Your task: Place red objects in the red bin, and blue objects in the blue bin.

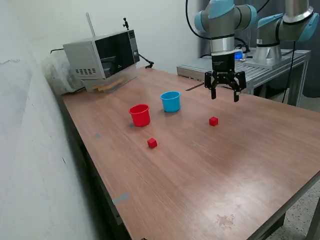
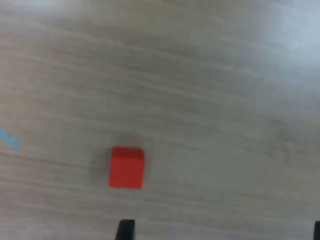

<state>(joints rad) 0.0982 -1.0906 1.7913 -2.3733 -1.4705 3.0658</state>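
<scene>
Two small red cubes lie on the wooden table (image 1: 200, 170): one (image 1: 213, 121) toward the exterior view's right, one (image 1: 152, 143) nearer the front, below the red cup (image 1: 139, 114). The light blue cup (image 1: 170, 101) stands just right of the red cup. No dark blue cubes are in view. My gripper (image 1: 225, 95) hangs open and empty above the table, higher than and slightly behind the right red cube. The wrist view shows one red cube (image 2: 127, 167) on the wood, with my fingertips (image 2: 125, 229) at the frame edge.
A microwave (image 1: 102, 54) stands at the table's back left. A second robot arm (image 1: 285, 30) on a metal bench (image 1: 260, 67) is behind, at the right. A wall runs along the exterior view's left. Bits of blue tape (image 2: 10, 139) stick to the wood.
</scene>
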